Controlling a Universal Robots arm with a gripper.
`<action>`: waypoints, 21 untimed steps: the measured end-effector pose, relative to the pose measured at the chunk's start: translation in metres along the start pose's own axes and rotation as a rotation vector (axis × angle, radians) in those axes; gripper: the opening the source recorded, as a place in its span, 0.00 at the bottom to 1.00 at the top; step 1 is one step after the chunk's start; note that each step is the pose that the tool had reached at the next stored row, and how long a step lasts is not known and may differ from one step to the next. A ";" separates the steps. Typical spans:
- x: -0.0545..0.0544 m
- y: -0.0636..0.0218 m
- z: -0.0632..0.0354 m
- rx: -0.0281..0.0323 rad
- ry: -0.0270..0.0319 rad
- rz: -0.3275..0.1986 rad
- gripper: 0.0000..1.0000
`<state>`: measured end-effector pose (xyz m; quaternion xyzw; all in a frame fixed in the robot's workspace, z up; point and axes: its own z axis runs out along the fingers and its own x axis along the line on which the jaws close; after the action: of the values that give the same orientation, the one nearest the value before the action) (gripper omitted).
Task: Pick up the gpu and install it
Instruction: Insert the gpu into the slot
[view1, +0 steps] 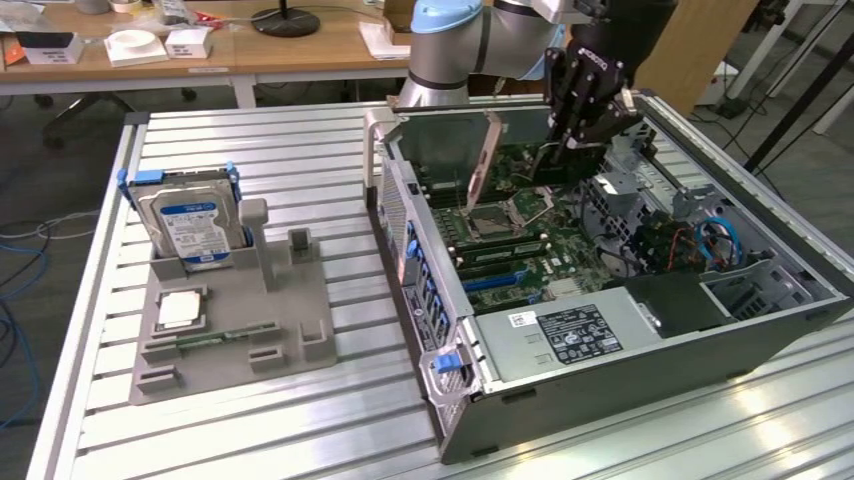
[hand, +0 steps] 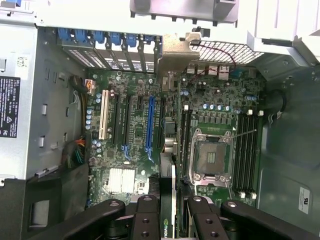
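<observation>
You have the gripper (view1: 577, 140) clamped on the gpu (view1: 558, 166) over the motherboard (view1: 514, 245) inside the open case (view1: 627, 370) (the hard drive (view1: 194, 220) stands upright in the grey tray (view1: 287, 300)).

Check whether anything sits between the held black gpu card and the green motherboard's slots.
Nothing visible. The gripper holds the thin flat black gpu card edge-down over the green motherboard; its long blue slot and neighbouring black slots stand empty.
</observation>
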<state>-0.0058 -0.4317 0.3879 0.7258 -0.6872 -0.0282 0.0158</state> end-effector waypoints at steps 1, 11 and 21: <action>0.000 0.0000 0.0005 0.0000 0.0000 0.000 0.26; 0.000 -0.0003 0.0051 0.0000 0.0000 0.000 0.26; 0.000 -0.0007 0.0103 0.0147 -0.0007 -0.001 0.26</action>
<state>-0.0058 -0.4317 0.3776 0.7263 -0.6869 -0.0234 0.0102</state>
